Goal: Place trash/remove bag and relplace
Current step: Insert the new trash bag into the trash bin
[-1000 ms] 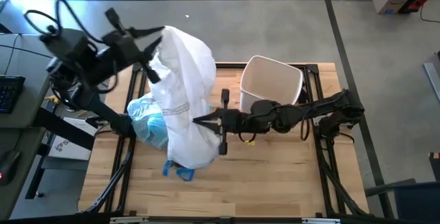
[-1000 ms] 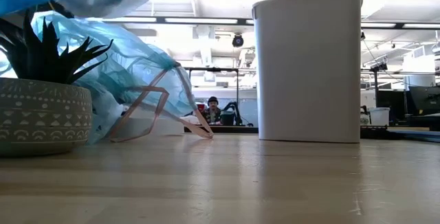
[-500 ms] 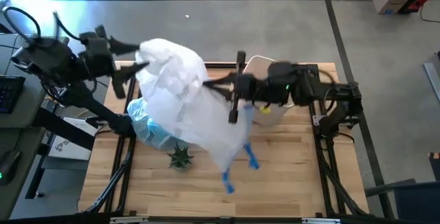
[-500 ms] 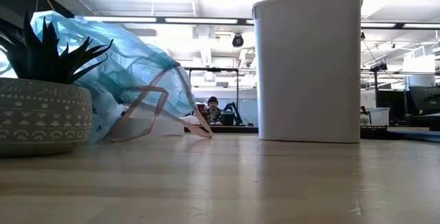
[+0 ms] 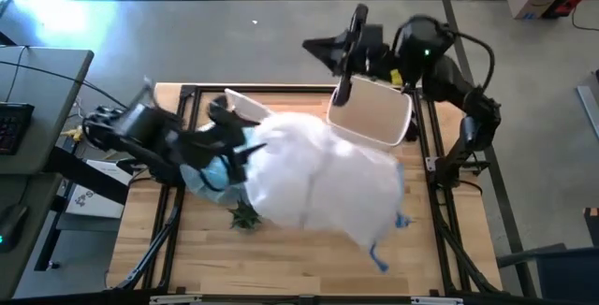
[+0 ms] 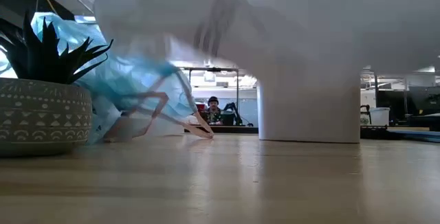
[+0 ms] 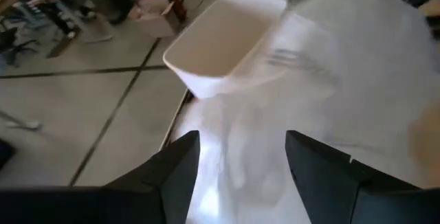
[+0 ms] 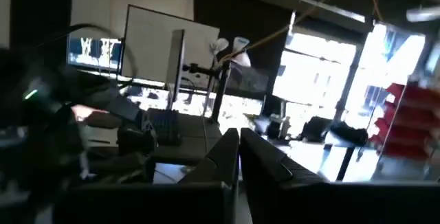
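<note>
A big white bag billows over the middle of the table, reaching the white bin; the left gripper sits at its edge, fingers spread, grasping nothing — the right gripper, clenched and empty, is raised beyond the table's far edge; a light-blue bag lies beside the potted plant.

An open-plan robotics lab or workshop. A wooden table on a black frame stands on a polished concrete floor, a keyboard at the far left edge. Behind, at centre, a person sits under ceiling strip lights among monitors.
</note>
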Motion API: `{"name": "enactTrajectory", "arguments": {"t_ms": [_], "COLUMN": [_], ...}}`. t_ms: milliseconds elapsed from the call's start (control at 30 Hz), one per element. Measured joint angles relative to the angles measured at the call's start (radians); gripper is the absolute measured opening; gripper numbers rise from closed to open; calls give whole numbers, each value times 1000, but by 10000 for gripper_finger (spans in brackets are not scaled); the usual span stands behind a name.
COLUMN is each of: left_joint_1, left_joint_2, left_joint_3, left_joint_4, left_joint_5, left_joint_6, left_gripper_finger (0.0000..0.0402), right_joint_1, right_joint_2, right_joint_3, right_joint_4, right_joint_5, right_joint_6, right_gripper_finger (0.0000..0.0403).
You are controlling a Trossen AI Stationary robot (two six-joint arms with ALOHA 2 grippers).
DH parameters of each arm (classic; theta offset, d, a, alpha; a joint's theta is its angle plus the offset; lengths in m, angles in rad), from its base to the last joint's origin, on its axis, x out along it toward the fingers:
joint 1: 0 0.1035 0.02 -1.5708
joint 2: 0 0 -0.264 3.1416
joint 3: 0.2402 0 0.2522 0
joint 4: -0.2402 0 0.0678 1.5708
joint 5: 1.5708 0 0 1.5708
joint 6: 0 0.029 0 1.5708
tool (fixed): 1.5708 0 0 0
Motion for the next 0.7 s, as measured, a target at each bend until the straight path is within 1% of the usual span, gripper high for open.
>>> {"name": "enactTrajectory", "arguments": {"t_ms": [33, 100, 200, 300, 367, 433, 500, 533, 600, 633, 700], "left_joint_1": [3, 20, 60, 96, 108, 106, 89, 77, 53, 42, 30], "left_joint_2": [12, 34, 50, 49, 41, 27, 8, 0, -17, -23, -35], "left_joint_3": [-24, -66, -137, -217, -266, -304, -335, -345, -366, -378, -402], "left_joint_4": [12, 6, -56, -121, -142, -129, -78, -40, 62, 119, 236], "left_joint_5": [-11, -27, -31, -41, -49, -53, -40, -13, 88, 155, 321], "left_joint_6": [0, -11, -79, -145, -169, -161, -139, -115, -54, -19, 45], "left_gripper_finger": [195, 182, 152, 113, 85, 60, 40, 32, 20, 16, 11], "right_joint_1": [-16, -40, -27, 24, 74, 141, 202, 232, 287, 316, 375], "right_joint_2": [-6, -13, -25, -33, -33, -32, -31, -30, -24, -22, -20], "right_joint_3": [-4, -7, -11, -7, -5, -7, -7, -7, -9, -24, -68], "right_joint_4": [-13, -92, -246, -427, -530, -623, -704, -742, -817, -840, -892], "right_joint_5": [-10, -17, -10, -6, 40, 104, 141, 144, 148, 152, 166], "right_joint_6": [38, 109, 133, 144, 152, 174, 215, 241, 304, 343, 421], "right_gripper_finger": [0, 0, 0, 0, 0, 0, 0, 0, 0, 0, 0]}}
